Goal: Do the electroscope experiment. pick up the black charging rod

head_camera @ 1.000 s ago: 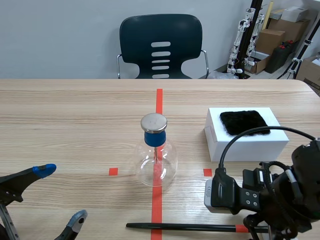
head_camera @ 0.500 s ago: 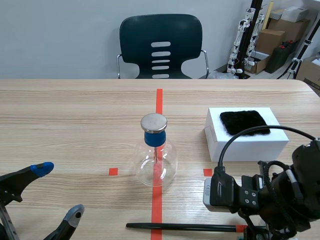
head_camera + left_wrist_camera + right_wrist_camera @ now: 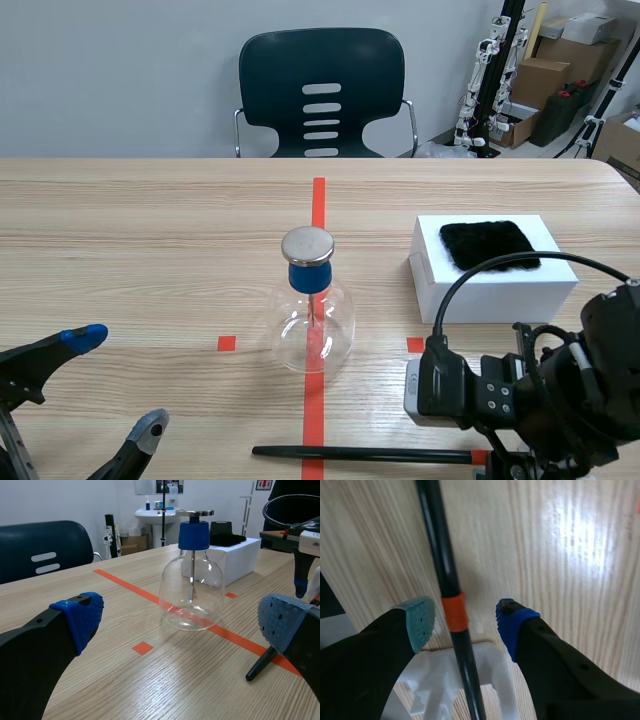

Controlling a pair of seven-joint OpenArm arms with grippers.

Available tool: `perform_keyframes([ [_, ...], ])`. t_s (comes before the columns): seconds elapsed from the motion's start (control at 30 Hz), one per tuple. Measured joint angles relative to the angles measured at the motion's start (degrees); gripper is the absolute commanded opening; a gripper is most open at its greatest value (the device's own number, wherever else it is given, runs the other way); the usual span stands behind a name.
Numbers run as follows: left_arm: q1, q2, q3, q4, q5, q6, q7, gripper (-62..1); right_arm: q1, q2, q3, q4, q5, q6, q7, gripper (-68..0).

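Where the black rod (image 3: pixel 442 560) lies, the right gripper (image 3: pixel 467 620) straddles it.

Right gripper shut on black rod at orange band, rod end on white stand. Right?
Not shut: in the right wrist view the right gripper is open, straddling the black rod at its orange band, gaps both sides. Rod end on the white stand holds.

Thin black charging rod (image 3: pixel 370 454), orange-banded near one end; lying crosswise at the near edge of the table (image 3: pixel 150 250).
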Motion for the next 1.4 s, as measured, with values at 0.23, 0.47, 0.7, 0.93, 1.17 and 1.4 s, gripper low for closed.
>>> perform_keyframes([
  [0.23, 0.0, 0.0, 0.0, 0.0, 0.0, 0.0, -0.2, 1.4, 0.0, 0.0, -2.0, 0.0, -0.6, 0.0, 0.2, -44.8],
  [0.47, 0.0, 0.0, 0.0, 0.0, 0.0, 0.0, -0.2, 1.4, 0.0, 0.0, -2.0, 0.0, -0.6, 0.0, -0.1, -60.8],
  [0.7, 0.0, 0.0, 0.0, 0.0, 0.0, 0.0, -0.2, 1.4, 0.1, 0.0, -2.0, 0.0, -0.8, 0.0, -1.1, -66.2],
  [0.93, 0.0, 0.0, 0.0, 0.0, 0.0, 0.0, -0.2, 1.4, 0.1, 0.0, -2.0, 0.0, -0.8, 0.0, -0.9, -66.2],
  [1.17, 0.0, 0.0, 0.0, 0.0, 0.0, 0.0, -0.2, 1.4, 0.1, 0.0, -2.0, 0.0, -0.8, 0.0, -0.9, -66.2],
  [1.4, 0.0, 0.0, 0.0, 0.0, 0.0, 0.0, -0.2, 1.4, 0.0, 2.1, -2.0, 1.4, -0.2, 0.0, 1.9, -66.2],
])
